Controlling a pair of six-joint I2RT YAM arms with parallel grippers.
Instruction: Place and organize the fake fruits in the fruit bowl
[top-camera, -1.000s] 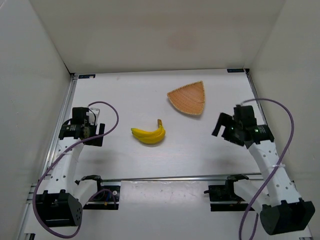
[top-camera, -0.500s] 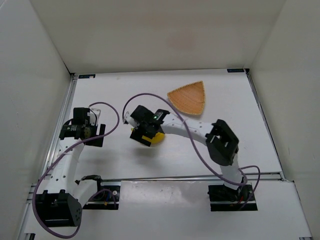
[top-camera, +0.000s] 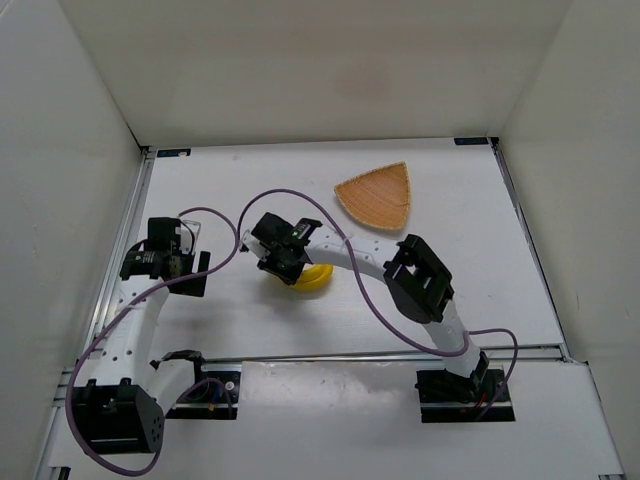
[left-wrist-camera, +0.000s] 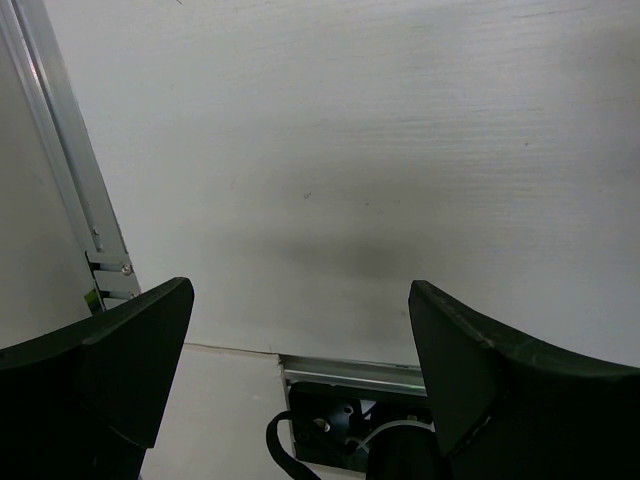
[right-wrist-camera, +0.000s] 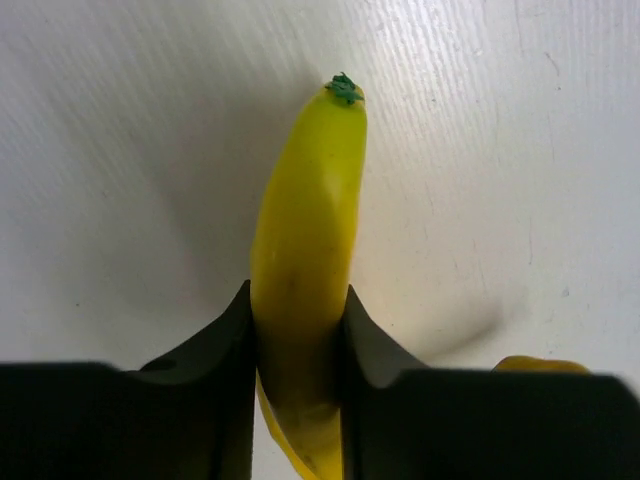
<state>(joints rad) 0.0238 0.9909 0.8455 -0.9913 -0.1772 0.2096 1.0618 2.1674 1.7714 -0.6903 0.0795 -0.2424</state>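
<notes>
The fake fruits, a small yellow banana bunch (top-camera: 312, 279), lie mid-table, mostly covered by my right gripper (top-camera: 280, 262). In the right wrist view that gripper (right-wrist-camera: 298, 320) is shut on one yellow banana (right-wrist-camera: 305, 230), whose green tip points away; both fingers press its sides. The fruit bowl (top-camera: 377, 196), tan-orange and triangular, sits at the back right with nothing in it. My left gripper (top-camera: 160, 258) hovers near the left edge; seen from the left wrist, it (left-wrist-camera: 300, 330) stands open over bare table.
White walls close in the table on three sides. A metal rail (top-camera: 350, 355) runs across the near edge in front of the arm bases. A purple cable (top-camera: 260, 205) loops above the right gripper.
My right arm swung from the right side across to the bananas, and its gripper went from open to shut on them. The left arm stayed put.
</notes>
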